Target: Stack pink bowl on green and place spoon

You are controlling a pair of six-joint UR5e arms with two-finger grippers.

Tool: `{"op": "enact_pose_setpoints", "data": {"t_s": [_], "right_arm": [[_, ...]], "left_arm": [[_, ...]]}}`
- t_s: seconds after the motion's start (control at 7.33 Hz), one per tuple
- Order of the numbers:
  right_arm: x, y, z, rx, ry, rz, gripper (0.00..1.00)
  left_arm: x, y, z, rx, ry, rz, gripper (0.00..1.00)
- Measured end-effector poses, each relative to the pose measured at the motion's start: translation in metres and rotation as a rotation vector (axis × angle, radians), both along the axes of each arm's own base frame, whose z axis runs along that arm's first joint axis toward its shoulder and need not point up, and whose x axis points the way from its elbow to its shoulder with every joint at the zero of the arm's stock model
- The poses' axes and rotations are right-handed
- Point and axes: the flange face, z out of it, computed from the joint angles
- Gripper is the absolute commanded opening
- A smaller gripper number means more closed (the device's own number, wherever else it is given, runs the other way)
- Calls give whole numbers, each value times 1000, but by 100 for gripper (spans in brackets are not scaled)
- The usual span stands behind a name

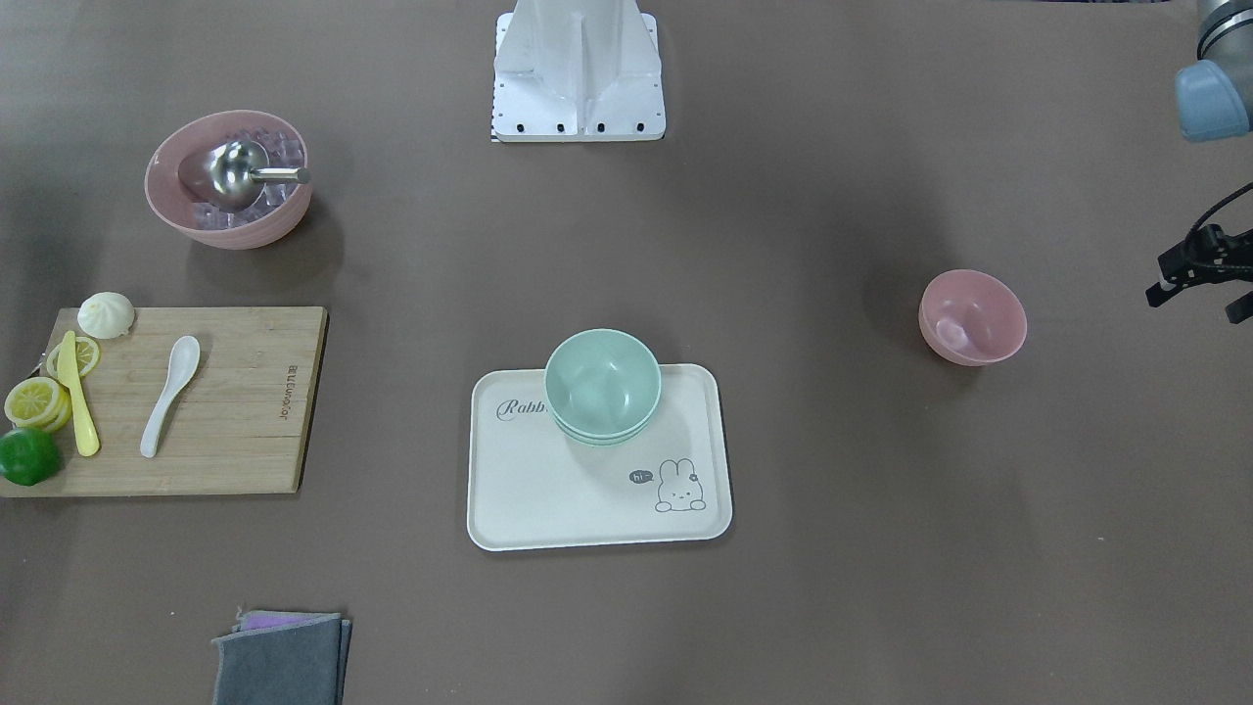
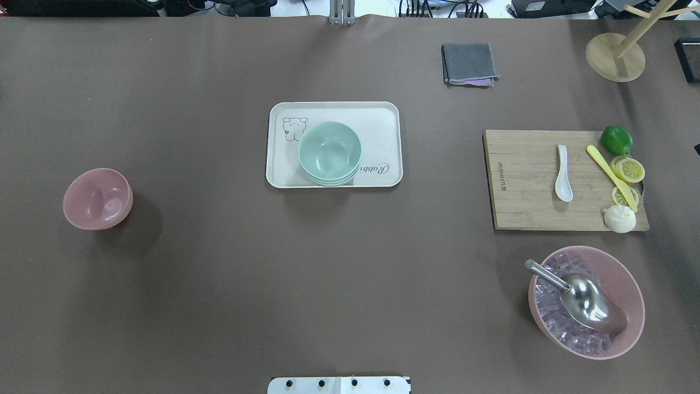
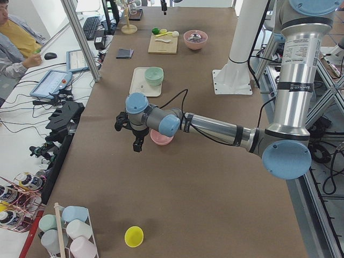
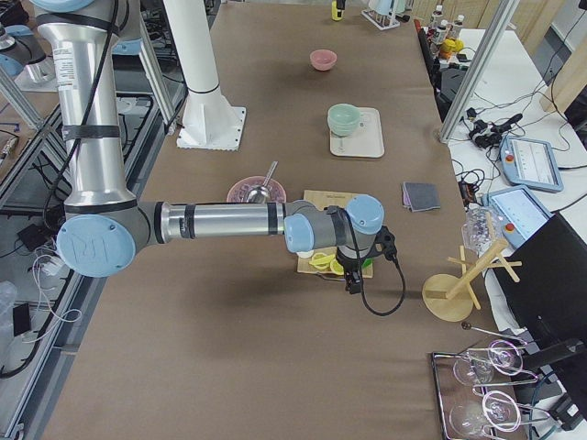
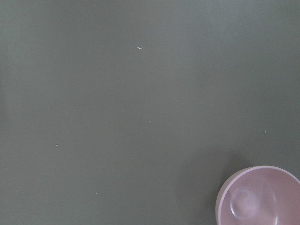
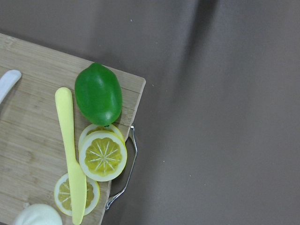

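A small pink bowl (image 1: 972,318) stands empty on the brown table at my left side, also seen from overhead (image 2: 97,198) and at the lower right of the left wrist view (image 5: 260,197). A stack of green bowls (image 2: 329,152) sits on a cream tray (image 2: 383,117) at mid-table. A white spoon (image 2: 563,174) lies on a wooden cutting board (image 2: 519,164). My left gripper (image 1: 1198,294) hangs open and empty just beyond the pink bowl, outward from it. My right gripper (image 4: 353,275) hovers past the board's outer end; it is open.
A large pink bowl (image 2: 585,301) holds ice cubes and a metal scoop. A lime (image 6: 98,93), lemon slices (image 6: 103,155), a yellow knife (image 6: 69,140) and a bun (image 2: 620,218) sit on the board. A grey cloth (image 2: 469,63) and a wooden stand (image 2: 607,57) lie farther back.
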Motion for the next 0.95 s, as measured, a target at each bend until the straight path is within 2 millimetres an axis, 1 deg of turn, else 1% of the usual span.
{"op": "enact_pose_setpoints", "data": {"t_s": [0.27, 0.55, 0.68, 0.82, 0.95], "right_arm": [[-1, -1, 4, -4, 1, -2, 100], [-7, -5, 9, 5, -4, -11, 100], [-10, -6, 10, 9, -7, -13, 100], [-13, -9, 11, 3, -8, -9, 100], [-18, -12, 6, -13, -10, 9, 100]], "left_arm": [[0, 3, -13, 27, 9, 0, 97], [0, 2, -23, 46, 17, 1, 98], [5, 1, -19, 25, 17, 1, 98], [22, 0, -13, -19, 19, 1, 98], [41, 0, -12, -62, 23, -6, 98]]}}
